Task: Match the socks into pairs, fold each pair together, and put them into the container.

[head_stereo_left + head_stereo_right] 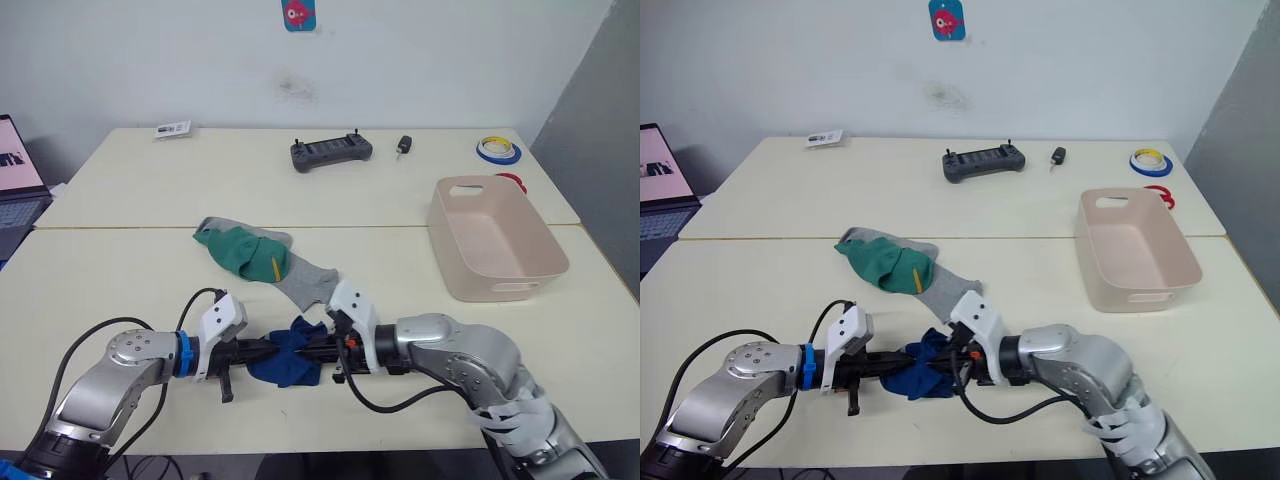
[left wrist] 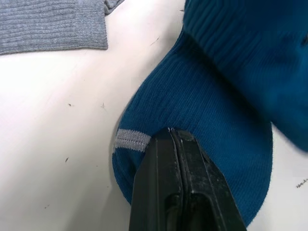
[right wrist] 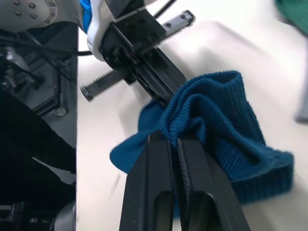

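Both grippers [image 1: 262, 350] [image 1: 318, 348] pinch blue socks [image 1: 288, 357]; no legible writing.

Socks [image 1: 262, 258] left of container [image 1: 497, 240].

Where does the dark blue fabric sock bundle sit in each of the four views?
Left eye view: dark blue fabric sock bundle low centre, between both claws.
Right eye view: low centre.
Left wrist view: across the centre and right.
Right wrist view: right of centre.
Shared landmark: the light grey ribbed sock beside it, also in the left wrist view.
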Robot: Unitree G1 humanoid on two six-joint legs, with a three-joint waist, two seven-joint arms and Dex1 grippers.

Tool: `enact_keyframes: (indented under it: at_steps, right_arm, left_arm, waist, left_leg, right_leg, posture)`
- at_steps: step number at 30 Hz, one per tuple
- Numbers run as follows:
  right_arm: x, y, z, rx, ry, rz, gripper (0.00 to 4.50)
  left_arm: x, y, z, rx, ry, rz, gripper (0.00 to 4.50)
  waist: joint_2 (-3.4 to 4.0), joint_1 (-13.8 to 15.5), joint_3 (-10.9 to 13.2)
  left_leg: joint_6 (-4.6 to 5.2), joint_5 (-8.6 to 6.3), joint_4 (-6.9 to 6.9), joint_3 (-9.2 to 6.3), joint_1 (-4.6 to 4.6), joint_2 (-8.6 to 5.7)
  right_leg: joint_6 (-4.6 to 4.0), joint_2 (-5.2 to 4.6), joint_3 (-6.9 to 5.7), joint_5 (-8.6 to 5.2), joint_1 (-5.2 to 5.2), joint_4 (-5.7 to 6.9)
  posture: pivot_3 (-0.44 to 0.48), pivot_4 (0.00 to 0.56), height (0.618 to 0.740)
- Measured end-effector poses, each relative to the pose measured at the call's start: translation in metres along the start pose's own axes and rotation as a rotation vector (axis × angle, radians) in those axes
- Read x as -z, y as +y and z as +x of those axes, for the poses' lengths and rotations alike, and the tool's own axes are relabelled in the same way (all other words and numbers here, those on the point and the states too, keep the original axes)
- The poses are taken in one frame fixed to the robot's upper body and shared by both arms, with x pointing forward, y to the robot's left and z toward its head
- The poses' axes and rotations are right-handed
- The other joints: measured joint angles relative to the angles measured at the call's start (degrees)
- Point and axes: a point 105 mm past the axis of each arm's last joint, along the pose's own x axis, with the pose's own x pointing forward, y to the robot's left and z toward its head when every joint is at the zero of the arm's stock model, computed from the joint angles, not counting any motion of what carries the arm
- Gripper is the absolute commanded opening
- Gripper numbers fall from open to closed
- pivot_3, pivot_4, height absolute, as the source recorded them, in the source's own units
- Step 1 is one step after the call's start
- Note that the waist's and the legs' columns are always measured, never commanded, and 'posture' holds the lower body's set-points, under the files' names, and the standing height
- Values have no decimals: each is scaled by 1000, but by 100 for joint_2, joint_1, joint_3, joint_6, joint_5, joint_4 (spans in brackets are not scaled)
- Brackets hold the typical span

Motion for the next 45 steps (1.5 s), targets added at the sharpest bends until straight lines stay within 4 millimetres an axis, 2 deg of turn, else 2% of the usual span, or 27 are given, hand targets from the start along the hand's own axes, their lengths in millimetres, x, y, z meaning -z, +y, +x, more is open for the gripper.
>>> enact_keyframes:
  at_steps: [12,21,25,30,33,37,40,42,45]
  right_arm:
    - [5,-2,28,-51,30,65,29]
    - [12,-10,36,-37,48,71,29]
    - [10,-11,36,-30,37,59,1061]
    - [-1,-10,30,-35,6,20,2741]
    - [-15,-5,20,-61,-33,-33,2741]
    - [-19,1,5,-88,-37,-100,2741]
    - [-19,-3,-7,-62,-23,-162,2741]
    - [-17,-11,-12,-16,-10,-197,2353]
    - [-11,-18,-15,28,-6,-220,1476]
  left_arm:
    - [2,-1,-1,-1,4,-3,0]
    - [3,-1,-4,-10,8,-6,0]
    - [3,2,-11,-19,8,-25,0]
    - [5,16,-30,-57,45,-35,0]
    - [7,18,-31,-64,50,-43,0]
    - [8,17,-30,-64,44,-47,0]
    - [8,17,-29,-64,42,-49,0]
    - [8,17,-29,-63,41,-51,0]
    - [8,16,-31,-60,32,-62,0]
  waist:
    - [1,-5,0]
    - [1,-18,0]
    - [1,-20,1]
    - [6,-13,4]
    - [4,-13,4]
    - [5,-11,4]
    - [5,-11,4]
    - [4,-10,4]
    - [4,-10,4]
  left_leg:
    - [0,0,0,1,1,1]
    - [0,0,-2,0,2,3]
    - [0,0,-3,-3,1,4]
    - [0,0,-2,-3,0,3]
    - [0,0,-2,-1,-3,2]
    - [1,0,-3,-1,-5,1]
    - [0,0,-2,-1,-5,2]
    - [0,0,-2,-1,-4,1]
    - [1,0,-3,-1,-5,2]
  right_leg:
    - [-1,-1,1,0,-2,0]
    - [-1,1,1,0,-3,1]
    - [-1,2,-2,0,-5,2]
    - [-1,2,-2,0,-8,4]
    - [-1,0,-1,0,-8,-1]
    - [-1,-2,-1,0,-8,-3]
    - [-1,-2,-2,0,-8,-2]
    - [-1,-2,-2,0,-8,-1]
    - [-1,-1,-1,0,-9,-1]
  posture:
    - [0,150,740]
    - [0,150,740]
    - [0,150,740]
    - [0,150,740]
    - [0,150,740]
    - [0,150,740]
    - [0,150,740]
    - [0,150,740]
    - [0,150,740]
